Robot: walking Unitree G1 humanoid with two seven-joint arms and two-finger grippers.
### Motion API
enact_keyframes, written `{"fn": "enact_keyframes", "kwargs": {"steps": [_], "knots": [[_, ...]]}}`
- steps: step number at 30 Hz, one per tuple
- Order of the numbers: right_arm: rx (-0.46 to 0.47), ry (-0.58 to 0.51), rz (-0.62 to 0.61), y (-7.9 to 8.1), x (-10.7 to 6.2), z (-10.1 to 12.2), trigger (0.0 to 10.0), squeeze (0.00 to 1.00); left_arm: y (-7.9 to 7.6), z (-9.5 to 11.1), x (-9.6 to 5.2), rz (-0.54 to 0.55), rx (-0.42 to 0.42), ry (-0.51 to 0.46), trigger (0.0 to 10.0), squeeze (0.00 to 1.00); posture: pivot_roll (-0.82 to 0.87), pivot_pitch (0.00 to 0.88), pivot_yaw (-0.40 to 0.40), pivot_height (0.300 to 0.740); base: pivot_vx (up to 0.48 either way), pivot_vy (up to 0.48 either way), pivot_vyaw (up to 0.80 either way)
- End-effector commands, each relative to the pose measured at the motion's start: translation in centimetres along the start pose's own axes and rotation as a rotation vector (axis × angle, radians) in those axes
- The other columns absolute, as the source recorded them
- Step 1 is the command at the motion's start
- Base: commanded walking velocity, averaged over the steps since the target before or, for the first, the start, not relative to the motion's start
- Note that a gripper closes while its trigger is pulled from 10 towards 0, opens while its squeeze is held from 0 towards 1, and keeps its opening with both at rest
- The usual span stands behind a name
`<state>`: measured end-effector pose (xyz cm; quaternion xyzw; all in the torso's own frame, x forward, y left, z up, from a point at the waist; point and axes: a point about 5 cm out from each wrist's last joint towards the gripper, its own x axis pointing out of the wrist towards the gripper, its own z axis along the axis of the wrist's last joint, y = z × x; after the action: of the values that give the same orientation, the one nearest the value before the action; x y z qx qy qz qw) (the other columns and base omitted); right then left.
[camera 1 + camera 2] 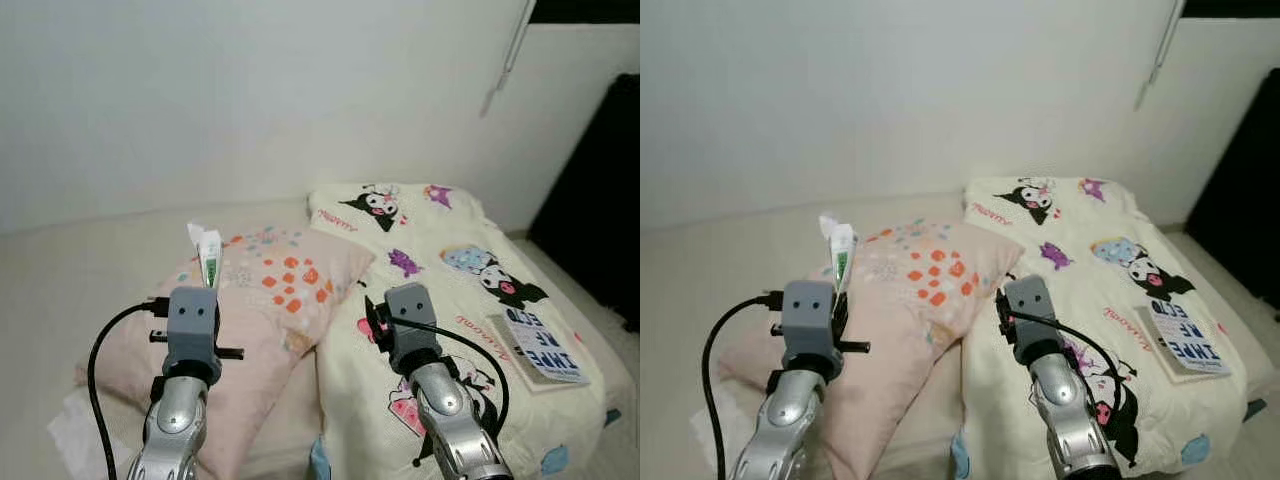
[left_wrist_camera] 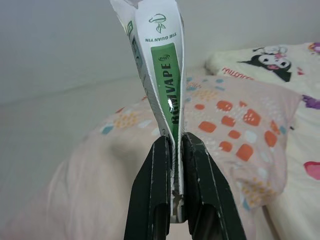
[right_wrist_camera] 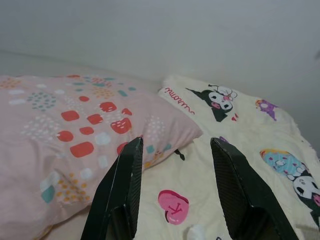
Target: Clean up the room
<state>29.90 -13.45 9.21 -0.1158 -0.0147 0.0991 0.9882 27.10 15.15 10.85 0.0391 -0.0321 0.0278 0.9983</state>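
Two silver arms reach forward over a low bed, each ending in a grey wrist block. On the left, the left gripper (image 2: 175,145) is clamped tight on the lower end of a flattened white and green packet (image 2: 162,75), which stands upright between the black fingers (image 2: 152,185); from the head camera the same packet (image 1: 206,254) rises just above the left wrist, held in the air over the near left part of a pink pillow (image 1: 275,295). That pillow, dotted with orange, teal and white patches, lies on the left half of the bed with its far right corner touching a cream blanket (image 1: 450,300) printed with cartoon characters. The right gripper (image 3: 175,187) hangs over the seam where pillow and blanket meet, its two fingers spread wide with nothing between them. Farther right, near the right edge of the blanket, a small white and blue booklet (image 1: 541,347) lies flat. Beyond the bed rises a plain white wall (image 1: 250,100).
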Motion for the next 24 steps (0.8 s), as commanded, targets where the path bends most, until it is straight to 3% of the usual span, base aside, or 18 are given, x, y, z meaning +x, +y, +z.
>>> {"fn": "enact_keyframes", "kwargs": {"steps": [1, 12, 24], "knots": [[0.02, -0.009, 0.047, 0.7, 0.0, 0.1, 10.0, 0.0, 0.2, -0.1, -0.2, 0.01, -0.006, -0.003, 10.0, 0.0, 0.03, 0.045, -0.046, 0.734, 0.0, 0.0, 0.0], [-0.005, 0.152, 0.086, 1.9, 0.1, -2.6, 10.0, 0.0, 0.7, -2.3, -0.9, 0.039, 0.004, 0.081, 10.0, 0.0, 0.03, 0.038, -0.049, 0.734, 0.0, 0.0, 0.0], [-0.095, 0.187, 0.108, 2.3, -0.1, -3.7, 10.0, 0.0, 0.9, -3.4, -1.5, 0.028, 0.031, 0.11, 10.0, 0.0, 0.03, 0.038, -0.049, 0.734, 0.0, 0.0, 0.0]]}}
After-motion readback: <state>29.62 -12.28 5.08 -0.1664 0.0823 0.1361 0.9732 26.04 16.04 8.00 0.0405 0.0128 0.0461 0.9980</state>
